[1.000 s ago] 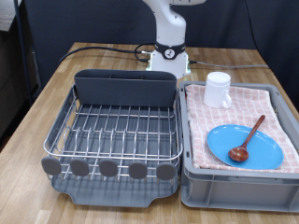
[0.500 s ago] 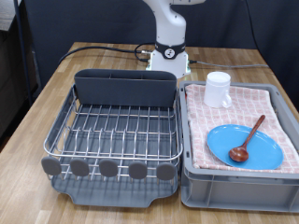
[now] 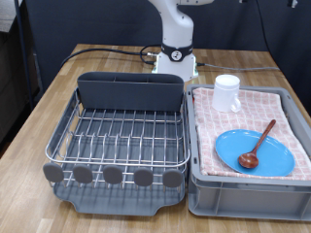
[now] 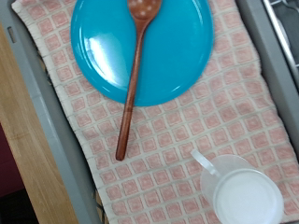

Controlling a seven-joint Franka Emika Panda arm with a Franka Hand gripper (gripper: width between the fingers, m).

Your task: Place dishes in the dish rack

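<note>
i can see only my gripper's fingertips in the exterior view, and it's fully open. the wooden spoon [image 4: 136,73] lies bowl-down on the blue plate [image 4: 98,47], handle running off toward the mug [image 4: 242,192]. dish rack [image 3: 121,136] holds nothing.

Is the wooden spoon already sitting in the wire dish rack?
No, the wooden spoon lies across the blue plate in the cloth-lined bin, beside the dish rack.

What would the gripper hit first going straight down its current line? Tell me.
Probably the wooden spoon lying across the blue plate, or the pink checked cloth just beside it. Only the gripper's fingertips are in view, so the exact line is uncertain.
</note>
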